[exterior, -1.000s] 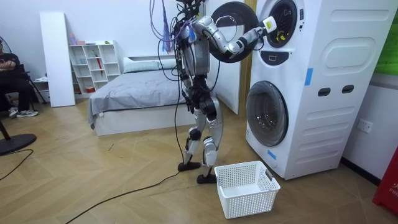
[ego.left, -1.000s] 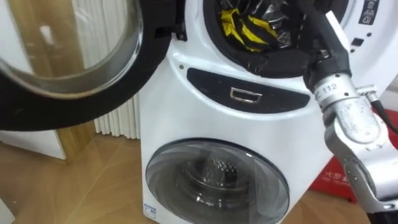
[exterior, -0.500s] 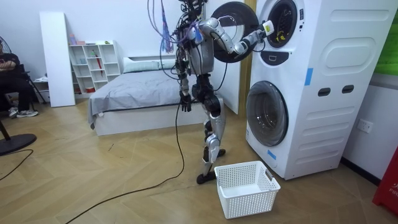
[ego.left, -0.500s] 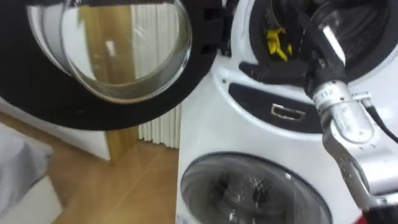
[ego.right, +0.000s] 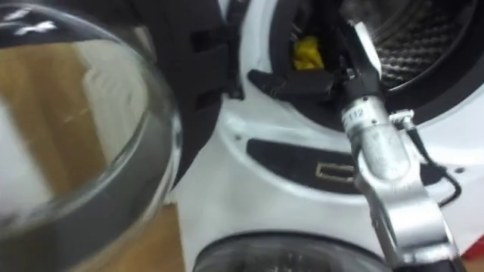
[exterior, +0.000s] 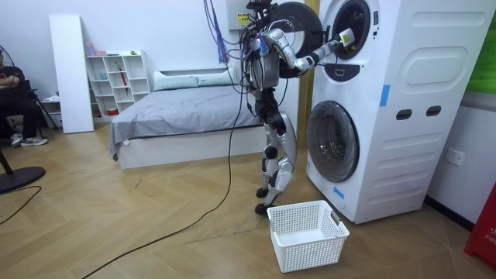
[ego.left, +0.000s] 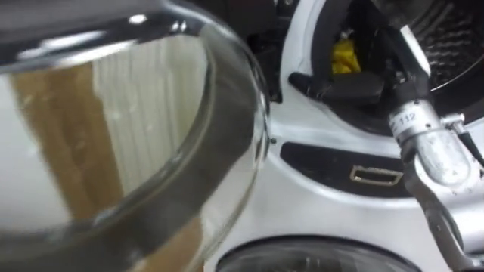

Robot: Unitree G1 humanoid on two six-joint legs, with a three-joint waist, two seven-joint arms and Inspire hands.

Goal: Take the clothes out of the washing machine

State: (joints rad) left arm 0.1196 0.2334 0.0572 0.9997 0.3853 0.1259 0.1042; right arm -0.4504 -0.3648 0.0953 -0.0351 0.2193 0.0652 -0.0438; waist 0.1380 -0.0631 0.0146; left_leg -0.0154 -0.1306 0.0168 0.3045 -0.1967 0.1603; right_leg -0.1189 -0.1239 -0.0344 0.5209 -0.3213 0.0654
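The robot has stepped closer to the tall white stacked washing machine (exterior: 418,116) and now stands right before it, on the room view's left of the machine. Its right arm reaches up into the upper drum. The right hand (exterior: 344,36) is at the drum mouth, and its fingers are wide open.

The crumpled yellow garment (ego.left: 344,57) lies inside the drum at the lower left edge of the opening, just left of the forearm that crosses it. Below it a black finger of the right hand reaches across the drum's lower lip.

The round black-rimmed glass door (ego.left: 151,113) stands swung open at the opening's left edge, close before the head camera. The lower machine's round glass door (exterior: 332,141) is closed.

On the wooden floor by the robot's feet sits a white plastic lattice basket (exterior: 306,232). A grey-covered bed (exterior: 178,116) is behind the robot, and a person (exterior: 12,97) sits at the room view's left edge.
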